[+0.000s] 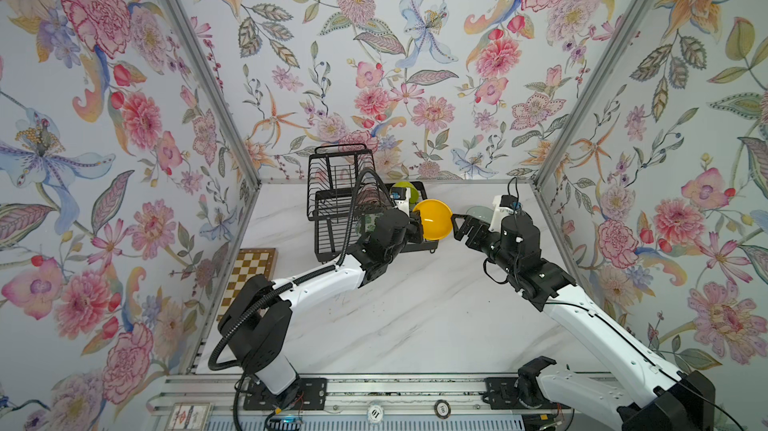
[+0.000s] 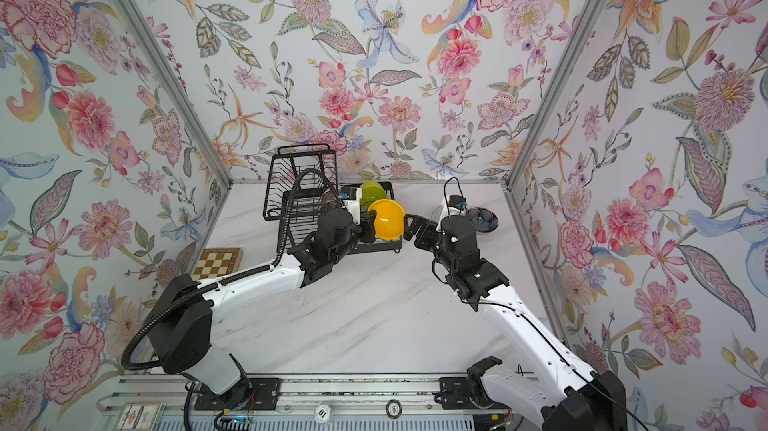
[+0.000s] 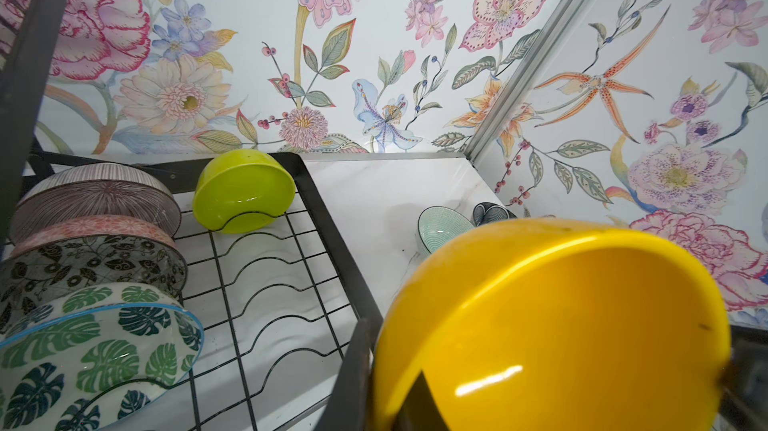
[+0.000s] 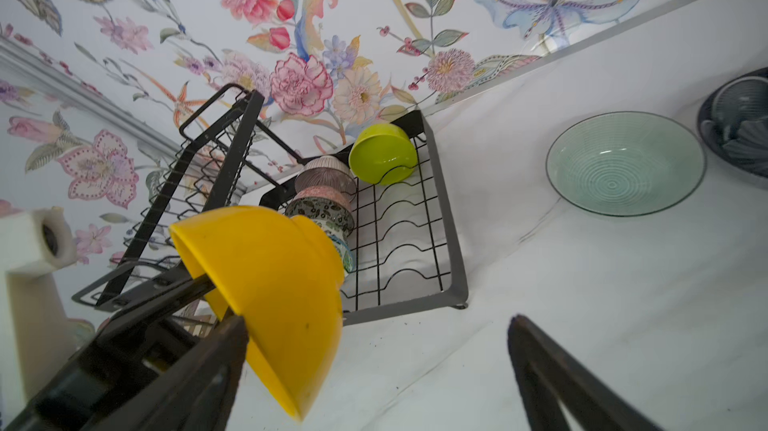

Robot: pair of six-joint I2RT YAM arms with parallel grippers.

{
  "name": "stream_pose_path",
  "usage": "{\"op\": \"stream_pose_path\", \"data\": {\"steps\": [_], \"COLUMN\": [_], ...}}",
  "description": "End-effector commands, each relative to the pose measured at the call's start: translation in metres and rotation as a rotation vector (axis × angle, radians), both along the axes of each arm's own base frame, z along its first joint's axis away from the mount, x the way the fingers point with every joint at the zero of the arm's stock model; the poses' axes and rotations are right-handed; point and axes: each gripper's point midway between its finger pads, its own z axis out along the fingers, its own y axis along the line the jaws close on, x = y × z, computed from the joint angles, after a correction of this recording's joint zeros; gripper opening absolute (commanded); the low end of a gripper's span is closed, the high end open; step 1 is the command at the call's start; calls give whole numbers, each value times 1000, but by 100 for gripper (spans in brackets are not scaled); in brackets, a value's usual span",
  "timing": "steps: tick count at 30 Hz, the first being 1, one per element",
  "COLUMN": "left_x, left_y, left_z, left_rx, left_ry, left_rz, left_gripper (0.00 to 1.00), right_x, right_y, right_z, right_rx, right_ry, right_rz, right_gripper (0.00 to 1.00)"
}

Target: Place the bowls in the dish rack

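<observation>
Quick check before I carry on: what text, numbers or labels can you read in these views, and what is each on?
"10": on the white round token, lying on the metal rail in both top views.
"100": on the dark round token beside it.
Framed card with a red mark, at the rail's left end: print too small to read.
Wrist views: no lettering.

L claw [image 1: 419, 228] clamped, R claw [image 1: 457, 227] spread wide
</observation>
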Motion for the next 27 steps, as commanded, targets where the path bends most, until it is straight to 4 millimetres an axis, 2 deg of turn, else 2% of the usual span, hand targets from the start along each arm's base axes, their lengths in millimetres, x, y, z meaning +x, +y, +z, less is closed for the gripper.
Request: {"op": "stream_pose_path", "data": {"steps": [1, 7, 10, 12, 15, 20, 23, 27], "left_x": [17, 23, 28, 32, 39, 47, 50, 58], "left_y": [15, 22, 22, 21, 18, 5, -6, -16], "left_z": [19, 42, 54, 61, 66, 66, 61, 54], "left_rx": [17, 30, 43, 70, 88, 89, 100, 56], "left_ry": [-46, -138, -192, -232, -282, -372, -432, -467], "left_rz": [60, 100, 118, 128, 153, 186, 206, 229], "left_gripper": [0, 0, 0, 0, 0, 0, 0, 0], "right_x": [3, -2, -1, 3, 12, 25, 30, 32], "right_y": [-40, -106, -127, -134, -136, -123, -112, -98], "right_z": [3, -30, -50, -62, -79, -90, -83, -58], "right_rx": [95, 333, 479, 558, 616, 801, 923, 1037], "right_ry": [-32, 40, 88, 133, 237, 334, 335, 302], "right_rz": [-156, -427, -506, -527, -568, -600, -604, -598], "right_gripper": [99, 99, 98, 99, 99, 98, 99, 99]}}
